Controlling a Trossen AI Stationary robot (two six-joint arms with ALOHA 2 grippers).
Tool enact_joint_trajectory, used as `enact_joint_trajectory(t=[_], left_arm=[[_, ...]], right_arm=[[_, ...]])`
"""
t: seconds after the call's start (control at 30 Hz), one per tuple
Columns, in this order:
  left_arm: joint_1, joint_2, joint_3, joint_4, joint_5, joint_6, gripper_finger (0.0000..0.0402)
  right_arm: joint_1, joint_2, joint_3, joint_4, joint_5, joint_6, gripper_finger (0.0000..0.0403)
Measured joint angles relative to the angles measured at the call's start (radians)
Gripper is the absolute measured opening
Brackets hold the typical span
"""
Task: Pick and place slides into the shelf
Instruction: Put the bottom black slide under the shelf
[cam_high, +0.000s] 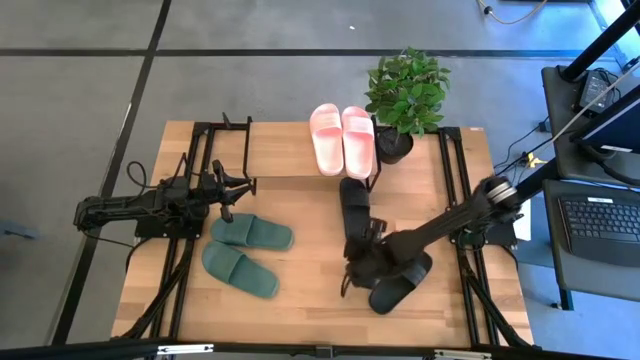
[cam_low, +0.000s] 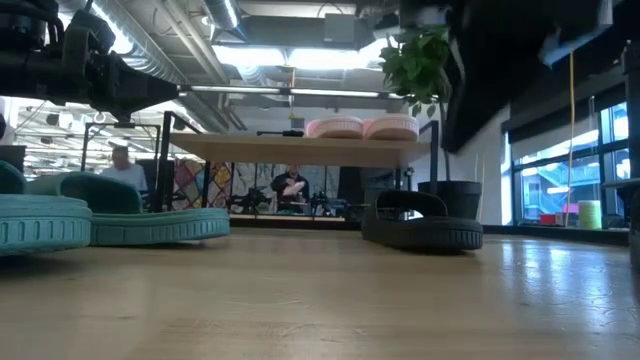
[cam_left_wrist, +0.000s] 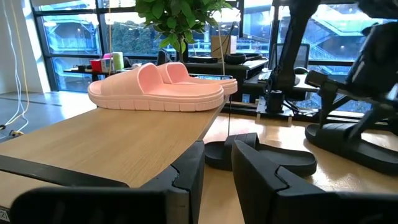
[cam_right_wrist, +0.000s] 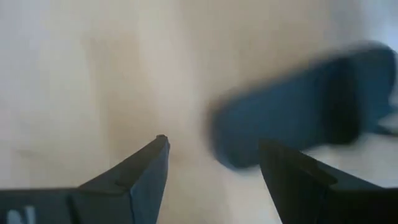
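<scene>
The shelf (cam_high: 280, 150) stands at the table's far side, and the pink pair (cam_high: 343, 140) lies flat on its top board (cam_left_wrist: 112, 143). On the tabletop, one black slide (cam_high: 355, 208) lies just in front of the shelf. The other black slide (cam_high: 402, 285) lies toward the near right. The green pair (cam_high: 245, 250) rests on its soles at the near left. My right gripper (cam_high: 360, 265) hangs open just left of the near black slide (cam_right_wrist: 292, 134), fingers pointing down at bare wood. My left gripper (cam_high: 238, 190) is open at the shelf's left end, level with its top board.
A potted plant (cam_high: 405, 95) stands at the shelf's right end, beside the pink pair. Black frame rails (cam_high: 465, 200) run along the table's left and right sides. Bare wood (cam_high: 310, 290) lies between the green and black slides. People show in the room beyond (cam_low: 290, 185).
</scene>
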Motion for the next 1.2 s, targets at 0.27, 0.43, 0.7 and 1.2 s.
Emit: enact_joint_trajectory(t=[0.27, 0.43, 0.7, 1.2], left_arm=[[0.0, 0.0, 0.0, 0.001, -0.001, 0.0, 0.0076], [0.0, 0.0, 0.0, 0.0, -0.002, 0.001, 0.0076], [0.0, 0.0, 0.0, 0.0, -0.003, 0.001, 0.0076], [0.0, 0.0, 0.0, 0.0, -0.003, 0.001, 0.0076]], right_arm=[[0.0, -0.081, -0.162, 0.307, -0.114, -0.404, 0.0244], [-0.018, -0.074, -0.185, 0.303, -0.199, -0.284, 0.0244], [-0.101, -0.073, -0.363, 0.488, -0.388, -0.248, 0.0244], [-0.217, -0.073, -0.414, 0.508, -0.301, -0.301, 0.0244]])
